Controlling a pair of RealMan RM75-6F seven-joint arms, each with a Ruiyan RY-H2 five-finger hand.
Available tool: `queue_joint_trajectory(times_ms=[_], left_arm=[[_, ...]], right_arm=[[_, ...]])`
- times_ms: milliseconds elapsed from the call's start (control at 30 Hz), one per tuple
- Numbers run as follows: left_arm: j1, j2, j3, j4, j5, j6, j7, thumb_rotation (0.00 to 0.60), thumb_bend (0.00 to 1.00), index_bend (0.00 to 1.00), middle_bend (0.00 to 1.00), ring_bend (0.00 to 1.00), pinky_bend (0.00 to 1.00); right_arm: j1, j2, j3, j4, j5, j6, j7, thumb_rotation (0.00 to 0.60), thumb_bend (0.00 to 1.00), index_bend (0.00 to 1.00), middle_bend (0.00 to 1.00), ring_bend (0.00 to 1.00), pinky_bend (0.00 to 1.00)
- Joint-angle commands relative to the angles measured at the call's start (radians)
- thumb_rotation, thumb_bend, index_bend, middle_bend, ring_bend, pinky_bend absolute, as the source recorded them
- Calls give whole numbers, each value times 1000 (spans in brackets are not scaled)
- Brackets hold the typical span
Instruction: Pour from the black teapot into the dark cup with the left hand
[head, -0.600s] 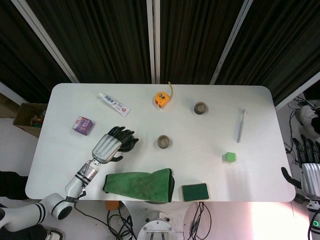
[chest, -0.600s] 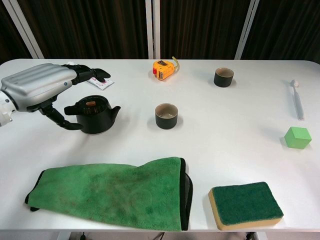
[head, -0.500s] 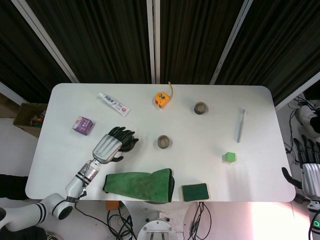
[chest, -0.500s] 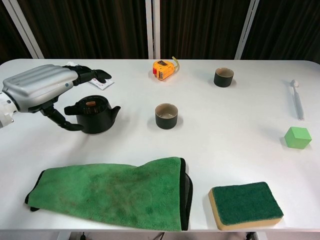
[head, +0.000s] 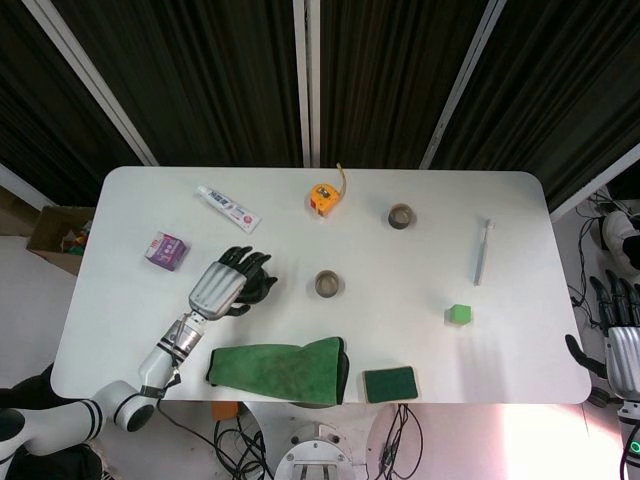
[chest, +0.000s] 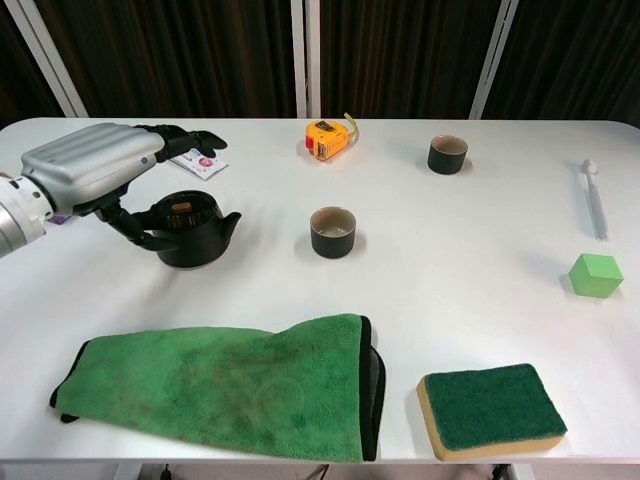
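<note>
Left hand (chest: 95, 165) hovers over the teapot (chest: 190, 229) at bench (chest: 450, 270) left, fingers (chest: 185, 133) stretched out above the lid, thumb curled down by the handle side; cannot tell if it actually grips the pot. Teapot upright on the bench, spout toward the cup (chest: 333, 231), which sits near, to its right, apart from it. Second cup (chest: 448, 154) further back right. Right hand (head: 620, 335) off the bench edge at far right, fingers straight and apart, holding nothing. Green cloth (chest: 225, 385) at front, sponge (chest: 490, 408) beside it to the right. Tape measure (chest: 329, 137) at back centre, toothpaste (head: 228, 208) back left, purple packet (head: 167, 249) left, toothbrush (chest: 594, 198) and green cube (chest: 596, 274) at right.
</note>
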Motion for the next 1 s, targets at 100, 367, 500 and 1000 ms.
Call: queue_joint_trajectory(times_ms=[100,367,500,1000], left_arm=[[-32,35,-28,-16,-39,-48,22,600,126,97,136,94,153],[-107,117,-67,-82,-95,-167,7,600,126,98,137,94,153],[-144,136,-89,-81,-139,-223,0,600,127,98,137,94,153],[-270,220,-117,-58,-286,-474,-103,600,127,98,137,94,153]], right_arm=[[1,-2,1,2,5,-5,-1,600,225,0,0,0,0],[4,-8,3,9,14,-16,-3,600,225,0,0,0,0],[6,-10,3,11,15,-18,-3,600,225,0,0,0,0],[10,-12,5,15,21,-27,-4,600,225,0,0,0,0]])
